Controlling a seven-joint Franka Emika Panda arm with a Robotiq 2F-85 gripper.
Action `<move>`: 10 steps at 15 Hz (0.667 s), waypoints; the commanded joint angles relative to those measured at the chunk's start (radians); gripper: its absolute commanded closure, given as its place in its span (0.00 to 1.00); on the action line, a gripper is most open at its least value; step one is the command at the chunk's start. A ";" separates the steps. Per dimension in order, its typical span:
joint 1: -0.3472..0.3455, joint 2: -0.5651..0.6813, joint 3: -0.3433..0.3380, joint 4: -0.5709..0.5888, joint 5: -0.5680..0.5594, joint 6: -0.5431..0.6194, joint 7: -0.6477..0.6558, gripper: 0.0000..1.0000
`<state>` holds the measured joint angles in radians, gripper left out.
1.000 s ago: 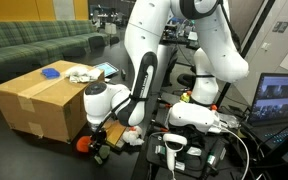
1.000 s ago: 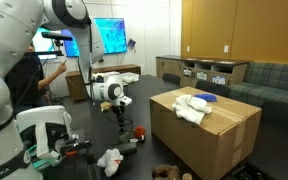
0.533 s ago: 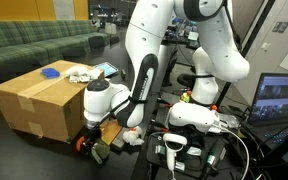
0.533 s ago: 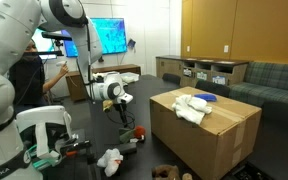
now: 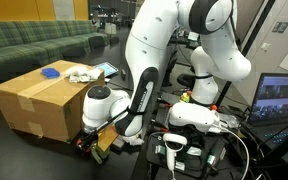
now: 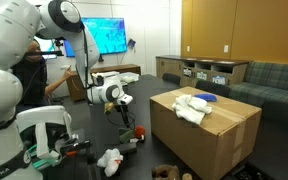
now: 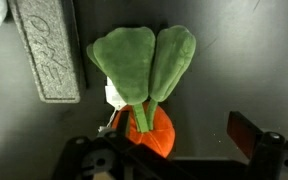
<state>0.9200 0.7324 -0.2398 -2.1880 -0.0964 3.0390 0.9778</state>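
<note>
My pincer [image 7: 169, 150] stands wide and holds nothing, hanging low over the dark surface at the foot of the cardboard box [image 5: 39, 100]. The plush carrot [image 7: 149, 128] lies flat under it, with its orange root between my fingers and its green leaves fanned toward the top of the wrist view.

Starting at the left, the grey block [image 7: 46, 50] lies just beside the leaves. I judge that a sideways drift on the way down could knock the finger on that side into it, or pinch a leaf edge against it. Next, the white tag [image 7: 113, 97] sticks out where leaves meet root. If I catch only that, or only the floppy leaves, the toy would likely dangle, swing and slip out. In the middle, the root sits nearer one finger than the other, so closing from here could shove it across the surface before both pads bite. It is also soft, and a shallow pinch may squash it and let it squirt free. To the right, my finger [image 7: 248, 134] has bare surface under it, and pressing too far down would jam the tips against that.

As for writing, the grey block carries raised, looping letters along its length, but I cannot read them. The tag is too small to show any print. The box shows no label I can read in either exterior view.
</note>
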 commanded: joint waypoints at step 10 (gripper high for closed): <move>0.032 0.175 -0.063 0.184 0.124 0.008 -0.034 0.00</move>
<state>0.9412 0.8547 -0.2743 -2.0598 -0.0069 3.0390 0.9683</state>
